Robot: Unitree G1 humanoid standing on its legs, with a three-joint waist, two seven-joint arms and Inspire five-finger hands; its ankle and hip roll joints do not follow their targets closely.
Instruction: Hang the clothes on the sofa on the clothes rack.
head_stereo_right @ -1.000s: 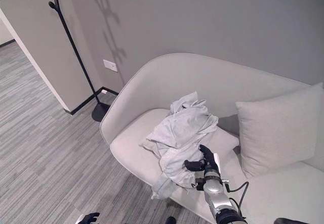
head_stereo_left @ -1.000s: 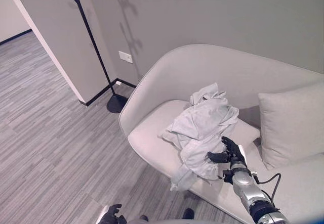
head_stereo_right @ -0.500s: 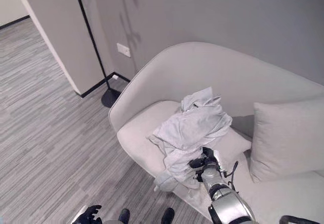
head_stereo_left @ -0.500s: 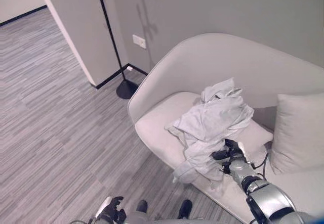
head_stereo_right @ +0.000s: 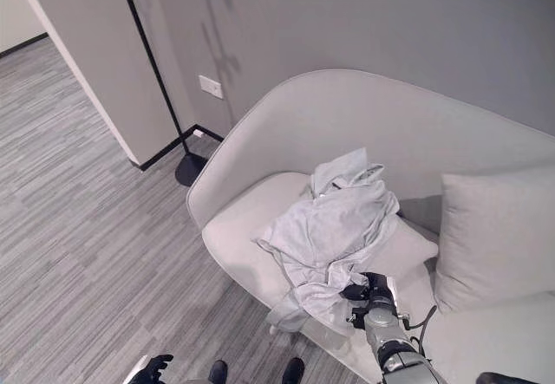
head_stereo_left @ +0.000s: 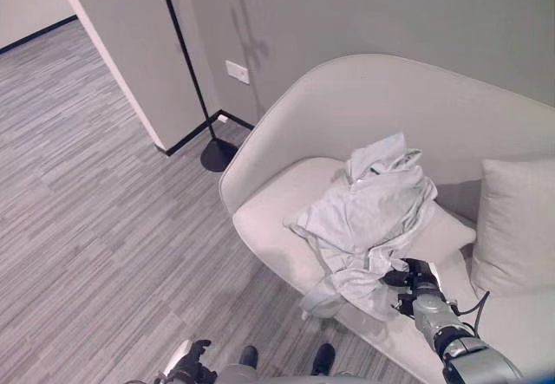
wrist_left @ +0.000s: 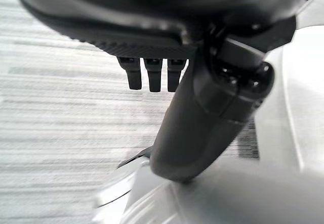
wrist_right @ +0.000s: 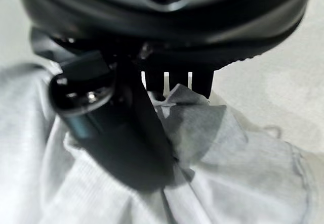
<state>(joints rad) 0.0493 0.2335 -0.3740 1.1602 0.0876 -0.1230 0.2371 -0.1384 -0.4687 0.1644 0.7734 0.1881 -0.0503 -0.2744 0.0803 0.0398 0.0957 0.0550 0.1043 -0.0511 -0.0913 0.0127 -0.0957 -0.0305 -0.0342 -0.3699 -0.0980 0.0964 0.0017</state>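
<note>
A crumpled pale grey garment (head_stereo_left: 368, 219) lies heaped mid-frame on the light grey curved sofa (head_stereo_left: 347, 115), one fold spilling over the seat's front edge. The right hand (head_stereo_left: 409, 282) pinches its lower edge between thumb and curled fingers. Grey cushion (head_stereo_left: 516, 219) at right; black coat rack (head_stereo_left: 186, 63) upper left; left hand (head_stereo_left: 192, 368) at bottom, fingers loosely extended.

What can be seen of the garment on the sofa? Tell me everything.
The garment is a pale grey, thin, soft-looking fabric, crumpled in a loose heap with folds and seams showing. It lies on the light sofa seat, near the backrest, with a bunched lower end drooping over the seat's front edge. A cushion sits apart to one side. The right hand is at its lower edge, thumb and fingers pinching a fold of cloth.
</note>
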